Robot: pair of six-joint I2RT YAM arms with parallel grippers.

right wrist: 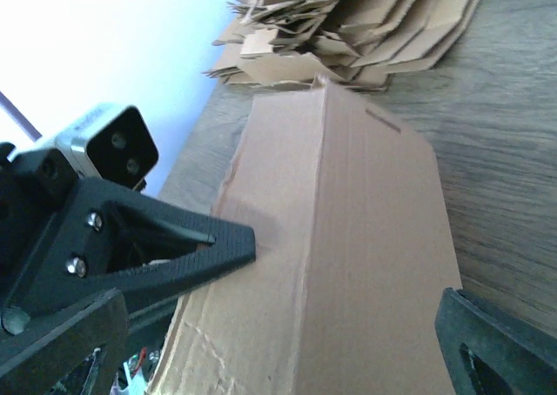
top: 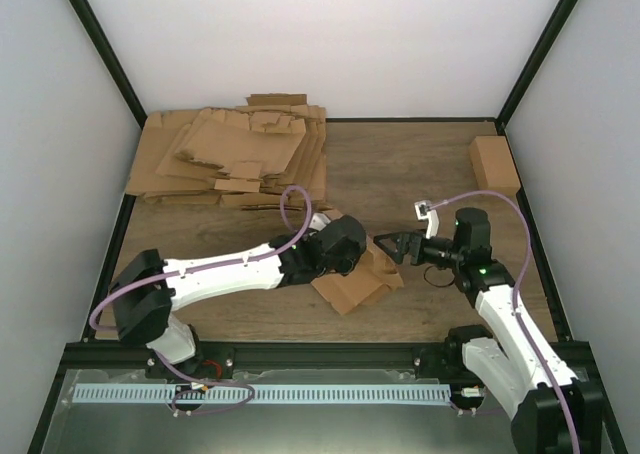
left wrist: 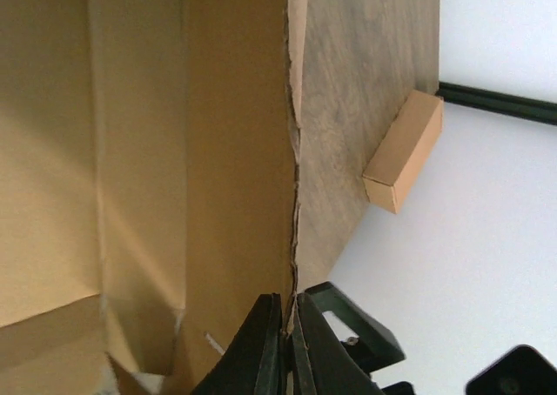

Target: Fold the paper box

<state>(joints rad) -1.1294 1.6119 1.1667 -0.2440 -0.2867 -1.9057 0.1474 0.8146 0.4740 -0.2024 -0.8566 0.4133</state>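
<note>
Bright, even light; wrist close-ups slightly soft.

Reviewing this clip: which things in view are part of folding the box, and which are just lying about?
In the job:
- paper box
- left tool, pinching the box's edge
- right tool, open astride the box

Lying about:
- heap of flat cardboard sheets, far left
- small closed carton, far right
</note>
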